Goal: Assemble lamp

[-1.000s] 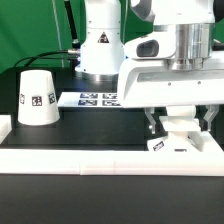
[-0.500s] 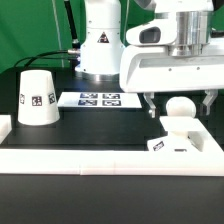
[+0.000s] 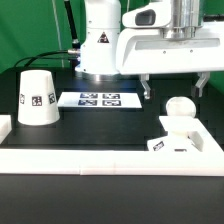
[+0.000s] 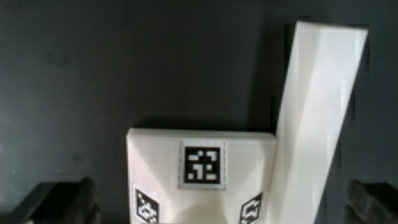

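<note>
One shade at nine o'clock in the exterior view. One bulb and one base at four o'clock. One marker board near centre. One gripper, two fingers. In the wrist view, three tags on the base.
</note>
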Controlling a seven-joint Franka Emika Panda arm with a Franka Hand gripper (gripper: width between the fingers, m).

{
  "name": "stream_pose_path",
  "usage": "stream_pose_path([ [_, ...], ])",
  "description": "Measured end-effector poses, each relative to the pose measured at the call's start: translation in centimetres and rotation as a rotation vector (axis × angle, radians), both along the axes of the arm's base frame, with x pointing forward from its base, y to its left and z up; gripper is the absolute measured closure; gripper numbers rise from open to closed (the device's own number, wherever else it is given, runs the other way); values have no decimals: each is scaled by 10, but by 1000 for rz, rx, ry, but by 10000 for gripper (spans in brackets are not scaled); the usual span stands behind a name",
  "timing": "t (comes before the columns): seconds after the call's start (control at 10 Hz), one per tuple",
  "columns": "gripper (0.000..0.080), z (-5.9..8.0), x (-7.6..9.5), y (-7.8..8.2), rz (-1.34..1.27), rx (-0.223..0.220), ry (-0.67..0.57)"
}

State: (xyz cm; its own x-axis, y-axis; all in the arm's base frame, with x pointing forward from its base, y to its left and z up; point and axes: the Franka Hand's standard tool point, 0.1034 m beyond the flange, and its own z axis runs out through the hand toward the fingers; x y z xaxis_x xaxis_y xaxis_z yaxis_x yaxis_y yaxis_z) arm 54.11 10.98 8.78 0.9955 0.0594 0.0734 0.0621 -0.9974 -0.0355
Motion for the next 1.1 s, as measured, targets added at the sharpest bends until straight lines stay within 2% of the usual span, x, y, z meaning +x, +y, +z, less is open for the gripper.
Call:
stream_pose_path([
  [0.2, 101, -3, -1, 7, 24, 17, -58],
  [0.6, 101, -4, -4, 7, 14, 18, -50],
  [0.9, 101, -19, -30, 22, 11, 24, -31],
  [1.1, 101, -24, -41, 30, 20, 26, -20],
])
